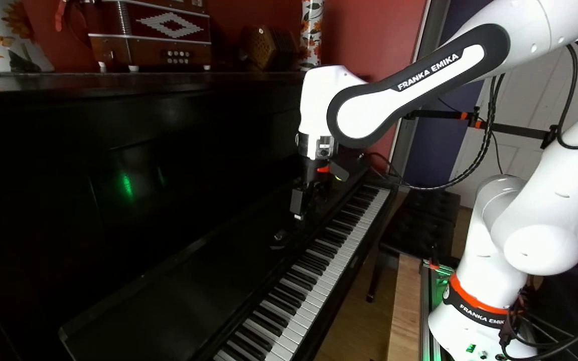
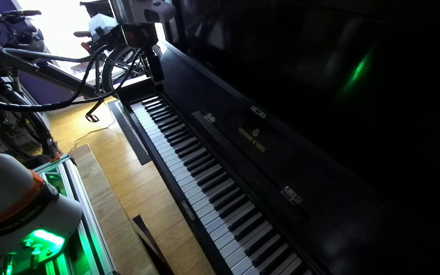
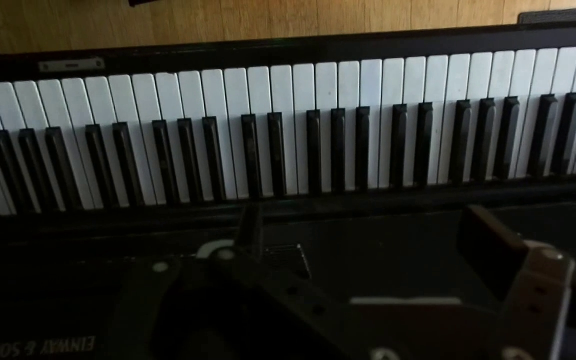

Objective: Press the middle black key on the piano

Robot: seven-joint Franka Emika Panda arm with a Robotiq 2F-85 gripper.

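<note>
The large glossy black piano (image 1: 133,240) stands with its keyboard uncovered; it also shows in an exterior view (image 2: 220,91) with gold lettering. Its long row of white and narrow black keys runs across the wrist view (image 3: 338,135). All keys in view look level, none visibly pressed. Which black key is the middle one cannot be told for certain. My gripper (image 1: 301,208) hangs pointing down over the open lid behind the keys, apart from them; it shows dimly in an exterior view (image 2: 155,72). In the wrist view its fingers (image 3: 368,232) are wide apart with nothing between them.
The upright front of the piano rises close behind the gripper. Metal hinges (image 2: 291,194) stick up from the lid. An accordion (image 1: 151,35) and a concertina (image 1: 269,47) stand on top. A black bench (image 1: 422,220) and a bicycle (image 2: 52,68) stand toward opposite ends of the piano.
</note>
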